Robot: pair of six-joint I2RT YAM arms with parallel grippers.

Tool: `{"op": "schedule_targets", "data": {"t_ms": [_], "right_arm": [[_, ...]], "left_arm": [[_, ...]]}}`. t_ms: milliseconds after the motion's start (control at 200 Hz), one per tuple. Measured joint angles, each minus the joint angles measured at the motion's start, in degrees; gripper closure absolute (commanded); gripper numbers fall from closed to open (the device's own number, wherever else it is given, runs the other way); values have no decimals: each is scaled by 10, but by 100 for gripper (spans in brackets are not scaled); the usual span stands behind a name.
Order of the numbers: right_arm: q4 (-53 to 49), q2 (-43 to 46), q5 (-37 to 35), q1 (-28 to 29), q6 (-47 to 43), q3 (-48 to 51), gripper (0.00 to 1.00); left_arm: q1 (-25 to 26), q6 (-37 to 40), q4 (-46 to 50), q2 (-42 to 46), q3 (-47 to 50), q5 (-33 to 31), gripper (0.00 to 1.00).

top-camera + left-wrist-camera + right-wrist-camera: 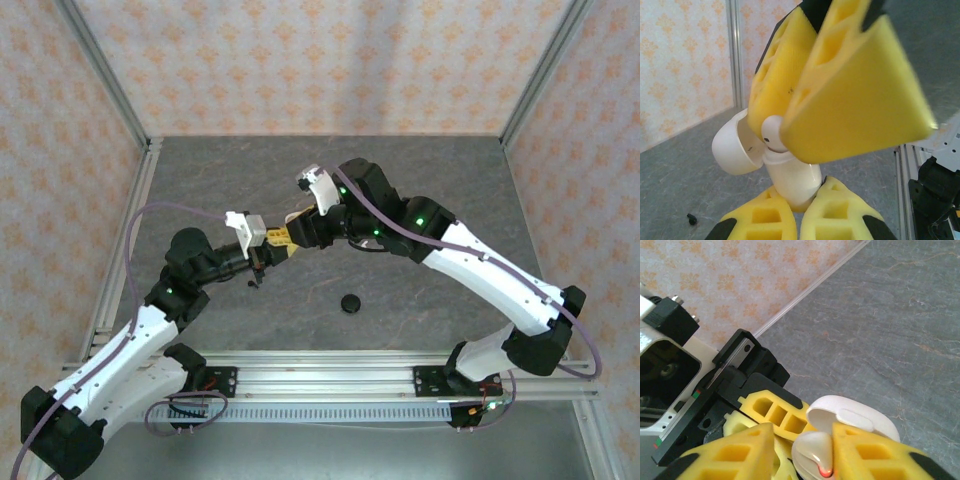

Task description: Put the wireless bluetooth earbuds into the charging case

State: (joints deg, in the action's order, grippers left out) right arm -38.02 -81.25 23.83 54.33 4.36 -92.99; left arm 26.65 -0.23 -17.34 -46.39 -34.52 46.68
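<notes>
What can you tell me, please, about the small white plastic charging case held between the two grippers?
The small white glossy plastic charging case is a smooth, rounded capsule. Its hinged lid hangs open to one side, with the hollow inside showing. The body stands roughly upright, clamped between the left gripper's yellow foam fingers, over the middle of the grey table. The right gripper is opening around a white rounded earbud at its open mouth.

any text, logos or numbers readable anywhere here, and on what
No text can be read in these pictures.
charging case and white earbud: plain white, no print showing.
wallpaper: ornament pattern, no letters.
electronics at the left arm's base: any marking is too small to read.
</notes>
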Motion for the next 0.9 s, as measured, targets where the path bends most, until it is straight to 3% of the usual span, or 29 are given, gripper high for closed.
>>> {"op": "schedule_targets", "data": {"t_ms": [135,625,901], "right_arm": [[0,6,-2,0,8,0,55],[-2,61,-78,-3,65,-2,52],[-15,85,-99,-58,130,19,51]], "left_arm": [[0,0,-1,-3,-3,0,100],[0,0,0,-8,-4,-6,100],[0,0,0,-8,-4,-6,100]]}}
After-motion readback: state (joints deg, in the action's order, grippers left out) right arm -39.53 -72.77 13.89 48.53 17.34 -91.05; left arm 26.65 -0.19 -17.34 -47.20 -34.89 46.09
